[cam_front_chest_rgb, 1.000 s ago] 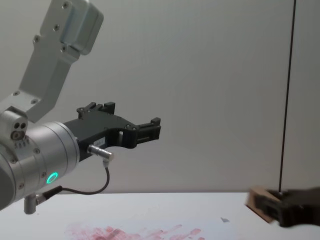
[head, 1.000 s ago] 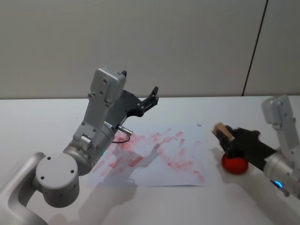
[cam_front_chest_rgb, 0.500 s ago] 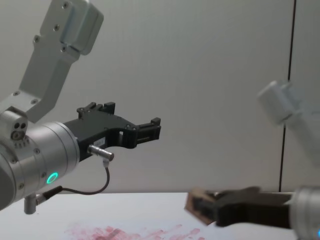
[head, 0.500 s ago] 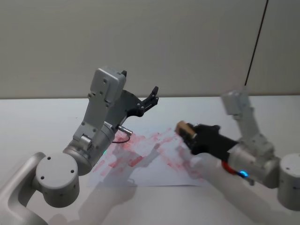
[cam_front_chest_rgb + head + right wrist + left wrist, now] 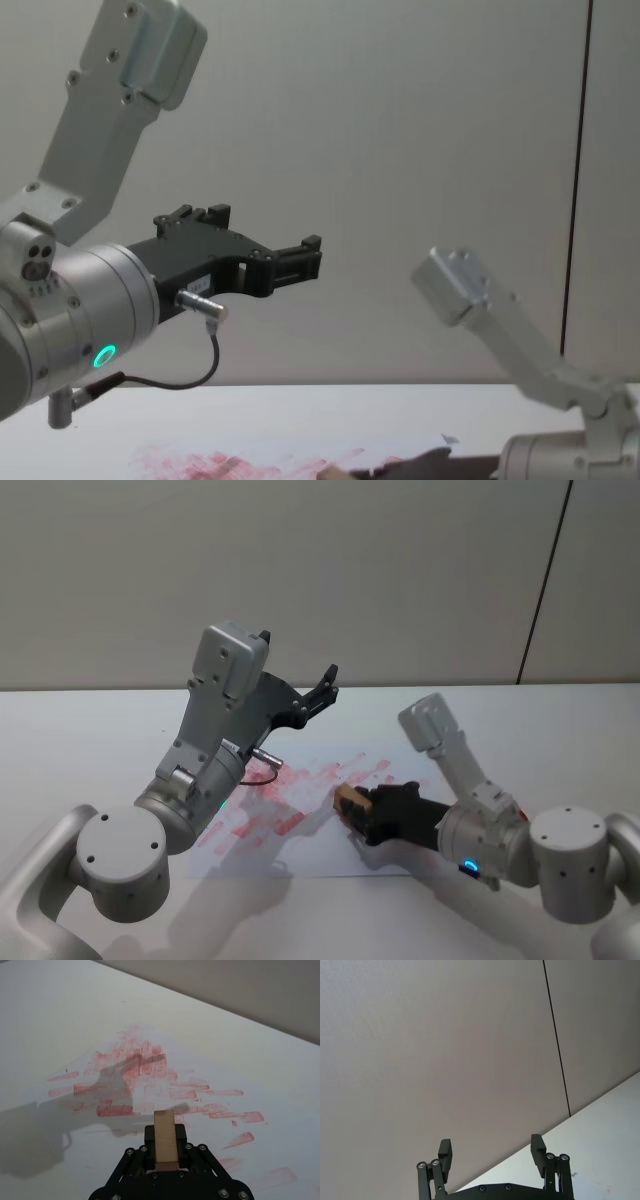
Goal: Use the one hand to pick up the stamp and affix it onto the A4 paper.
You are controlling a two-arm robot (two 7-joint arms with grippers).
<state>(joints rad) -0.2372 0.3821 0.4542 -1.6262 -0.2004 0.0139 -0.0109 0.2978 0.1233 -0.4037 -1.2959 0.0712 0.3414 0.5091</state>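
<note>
Here, the black two-finger right gripper (image 5: 352, 810), on its slim silver-grey jointed arm, is clamped on the small light-brown wooden stamp (image 5: 347, 800). The fingers pinch the block's two long sides, so its end juts past the fingertips and is free to meet the sheet.

The gripper reaches in from the right and sits low over the near-middle part of the flat white A4 paper (image 5: 310, 857). The sheet lies on the white table (image 5: 80, 730) and is smeared with red-pink ink marks. From the right wrist view the stamp (image 5: 165, 1137) points at a band of prints with paler gaps between them. That suggests the arm is lining up for a press, the closing step of the task. Whether the inked face is touching the paper I cannot tell.

The bulky left gripper (image 5: 322, 687) is held high on the left, aimed at the grey far wall (image 5: 445, 1050). Its fingers are spread wide with nothing between them. It looks parked up there to keep clear of the sheet.
</note>
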